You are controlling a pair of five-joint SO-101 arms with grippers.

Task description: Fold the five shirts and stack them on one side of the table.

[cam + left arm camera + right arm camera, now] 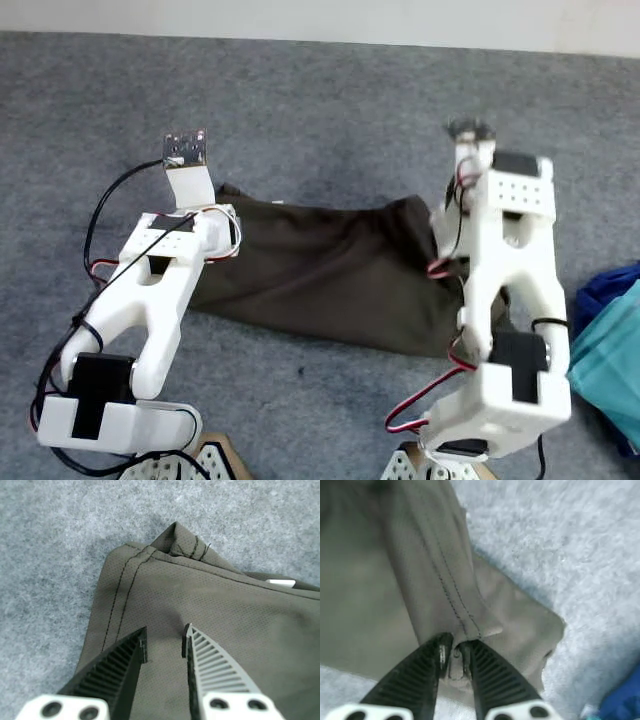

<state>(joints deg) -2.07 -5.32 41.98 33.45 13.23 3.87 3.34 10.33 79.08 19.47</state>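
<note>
One dark olive shirt (330,280) is laid across the grey table (300,90) as a long band, its ends reaching under the two arms. At one end a stitched hem is pinched by the right gripper (455,652), the cloth being clamped between the closed tips and drawn up into a ridge. At the other end nothing is held: the left gripper (165,642) is poised over the fabric just inside the seamed corner, its jaws parted by a narrow gap. Whether its tips touch the cloth cannot be told.

The step in hand is judged to be the taking hold of this shirt at both ends for a fold — one end secured, the other not yet. For the next move, the left jaws would need to be brought down onto the hem and closed on it, so that both ends can be lifted and carried over evenly; a grip taken too far in would likely bunch the fabric.

A blue shirt (612,285) and a teal shirt (610,365) are heaped at the table's edge beside the right arm — most of the task is judged to remain.
</note>
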